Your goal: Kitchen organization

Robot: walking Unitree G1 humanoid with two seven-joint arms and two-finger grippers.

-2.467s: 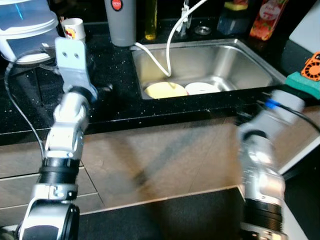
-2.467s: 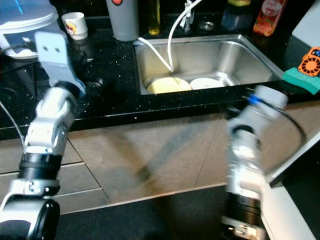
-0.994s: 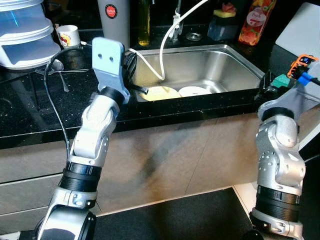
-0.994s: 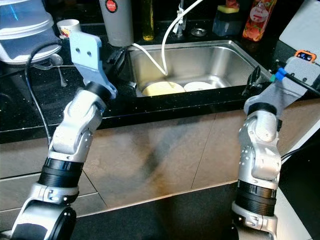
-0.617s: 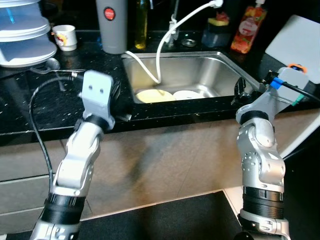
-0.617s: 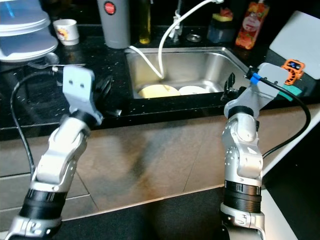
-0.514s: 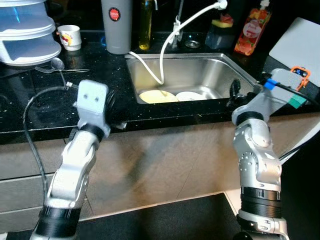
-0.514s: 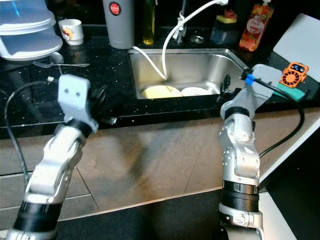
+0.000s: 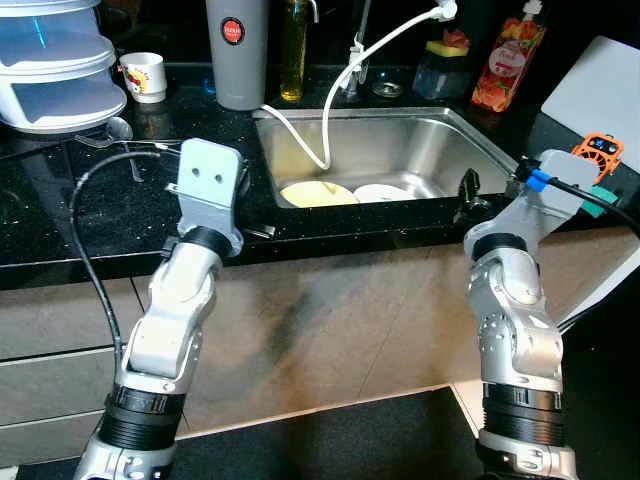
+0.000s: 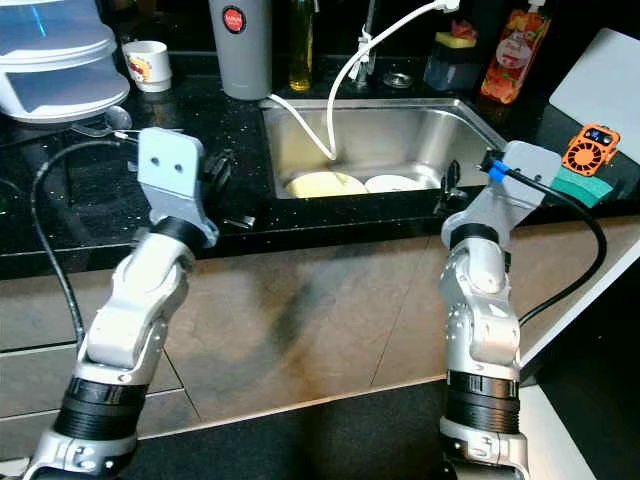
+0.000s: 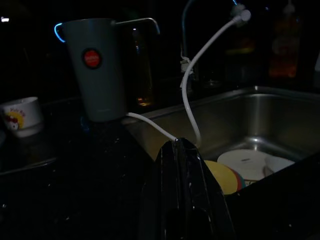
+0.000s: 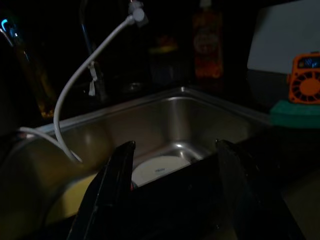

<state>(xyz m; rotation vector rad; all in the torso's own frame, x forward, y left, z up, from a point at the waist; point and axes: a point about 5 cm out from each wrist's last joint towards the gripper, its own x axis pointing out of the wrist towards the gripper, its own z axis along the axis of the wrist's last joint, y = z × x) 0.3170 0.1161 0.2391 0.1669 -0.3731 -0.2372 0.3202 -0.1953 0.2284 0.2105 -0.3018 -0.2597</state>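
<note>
Head cameras first: black speckled countertop (image 9: 60,220) across the frame, steel sink (image 9: 455,150) set into it at centre. Down in the basin, a yellow plate (image 9: 315,192) beside a white plate (image 9: 385,191), edges touching or overlapping. White hose (image 9: 340,75) arcing from the tap down into the sink. Behind the sink, a grey tumbler (image 9: 236,50) with a red dot, an oil bottle (image 9: 293,45), a red bottle (image 9: 498,65). Far left, a small white mug (image 9: 145,75) and stacked plastic containers (image 9: 55,60); a spoon (image 9: 110,130) lying near them. Left gripper (image 10: 222,170) raised over the counter edge, just left of the sink. Right gripper (image 9: 468,190) up at the sink's front right corner; orange gadget (image 10: 587,147) on a green sponge (image 10: 580,185) off to the right.

Left wrist camera: dim, but fingers (image 11: 182,190) pressed together, closed on nothing, pointing toward the plates.

Right wrist camera: dark too; fingers (image 12: 117,175) spread wide apart, empty, white plate seen between them in the basin.
</note>
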